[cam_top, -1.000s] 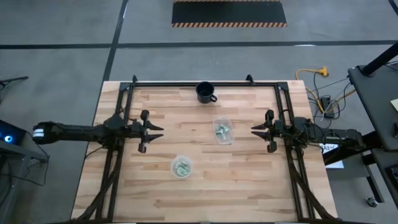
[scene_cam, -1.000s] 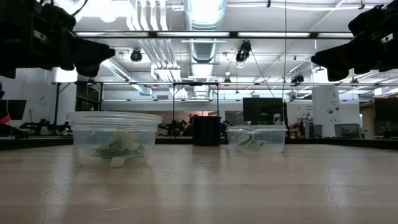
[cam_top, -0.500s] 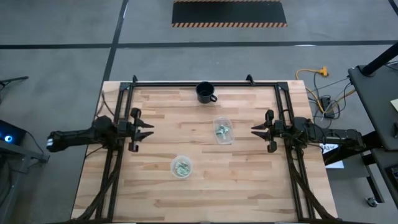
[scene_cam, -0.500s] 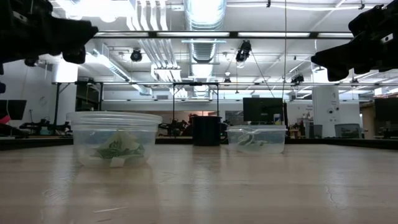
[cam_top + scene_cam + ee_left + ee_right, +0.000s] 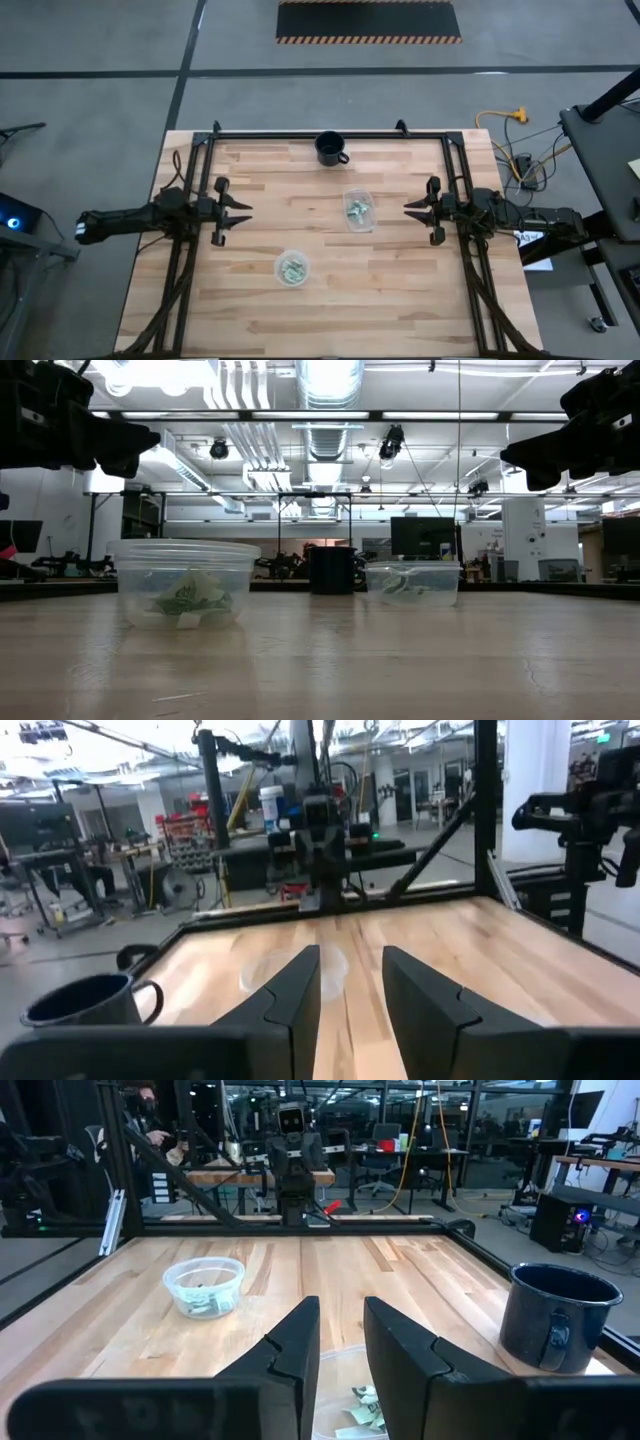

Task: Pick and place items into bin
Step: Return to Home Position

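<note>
Small light-green and white wrapped items lie inside two clear plastic containers on the wooden table: a round tub [image 5: 291, 268] toward the near edge and a rectangular one [image 5: 358, 210] at mid-table. In the low view the round tub [image 5: 188, 582] stands nearer, the rectangular one [image 5: 412, 584] farther back. My left gripper [image 5: 247, 213] hovers level over the table's left part, open, with nothing between its fingers [image 5: 300, 990]. My right gripper [image 5: 407, 208] hovers level at the right, pointing at the rectangular container [image 5: 350, 1405], open and holding nothing.
A black mug [image 5: 330, 148] stands near the far edge at mid-table, also seen in the right wrist view [image 5: 555, 1315]. A black metal frame [image 5: 320, 134] runs along the far edge and down both sides. Bare wood [image 5: 380, 300] lies between the containers and the near edge.
My left gripper has drawn back toward the table's left edge, away from the containers, staying level and high above the wood. The containers and my right gripper have kept still.
</note>
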Tool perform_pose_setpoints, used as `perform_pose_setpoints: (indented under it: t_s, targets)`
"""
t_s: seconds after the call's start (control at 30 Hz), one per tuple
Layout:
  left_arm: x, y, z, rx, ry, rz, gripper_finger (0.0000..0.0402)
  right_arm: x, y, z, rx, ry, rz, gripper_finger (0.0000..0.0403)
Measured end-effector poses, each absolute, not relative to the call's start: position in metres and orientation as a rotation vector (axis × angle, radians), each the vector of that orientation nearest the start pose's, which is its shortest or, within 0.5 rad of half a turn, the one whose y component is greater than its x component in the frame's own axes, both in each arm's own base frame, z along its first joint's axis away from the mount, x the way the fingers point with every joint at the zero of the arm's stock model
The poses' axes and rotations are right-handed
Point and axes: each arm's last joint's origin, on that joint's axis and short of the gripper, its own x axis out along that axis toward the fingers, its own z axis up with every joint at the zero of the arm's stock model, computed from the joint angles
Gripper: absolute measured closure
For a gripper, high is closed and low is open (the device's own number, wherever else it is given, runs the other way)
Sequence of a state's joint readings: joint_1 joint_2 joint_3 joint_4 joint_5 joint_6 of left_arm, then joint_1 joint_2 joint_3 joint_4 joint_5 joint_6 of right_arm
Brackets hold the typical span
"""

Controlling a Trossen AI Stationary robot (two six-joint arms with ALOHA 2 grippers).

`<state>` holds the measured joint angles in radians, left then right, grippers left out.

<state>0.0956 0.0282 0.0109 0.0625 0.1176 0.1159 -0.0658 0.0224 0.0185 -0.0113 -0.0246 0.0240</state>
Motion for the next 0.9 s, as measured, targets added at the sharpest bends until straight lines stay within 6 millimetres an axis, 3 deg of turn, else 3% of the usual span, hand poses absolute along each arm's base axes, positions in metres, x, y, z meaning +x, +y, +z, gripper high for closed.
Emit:
perform_pose_setpoints:
  t_s: [0.9]
  targets:
    - [0.1038, 0.0069, 0.1622, 0.106, 0.058, -0.013, 0.0308, 0.0978, -0.0058, 0.1670, 0.025, 0.015, -0.042, 0.0330]
